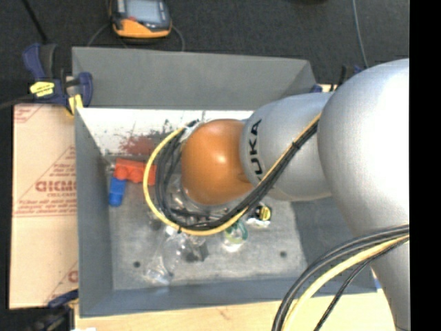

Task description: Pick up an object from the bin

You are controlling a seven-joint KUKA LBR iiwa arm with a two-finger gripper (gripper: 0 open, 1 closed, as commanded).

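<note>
Glossy orange wrist cover [210,161] on a silver-grey arm [303,150] with black lettering, looped by yellow and black cables [157,164], over a dark gripper [187,216]. Left of the gripper, an orange-red block [128,170] and a blue piece [116,192]; nearer than it, a clear colourless thing [172,250]; to its right, a green-and-white thing [236,238] and a small yellow-and-black one [262,214]. All in a plain grey bin [207,81], with dark flecks and a rust-red smear [138,143] on the pale wall beyond the gripper.

You had the arm's orange cover [210,161] over the grey bin's [93,219] middle; an orange block [128,170] and blue piece [116,194] lay just left, clear plastic bits [167,262] on its near side.
</note>
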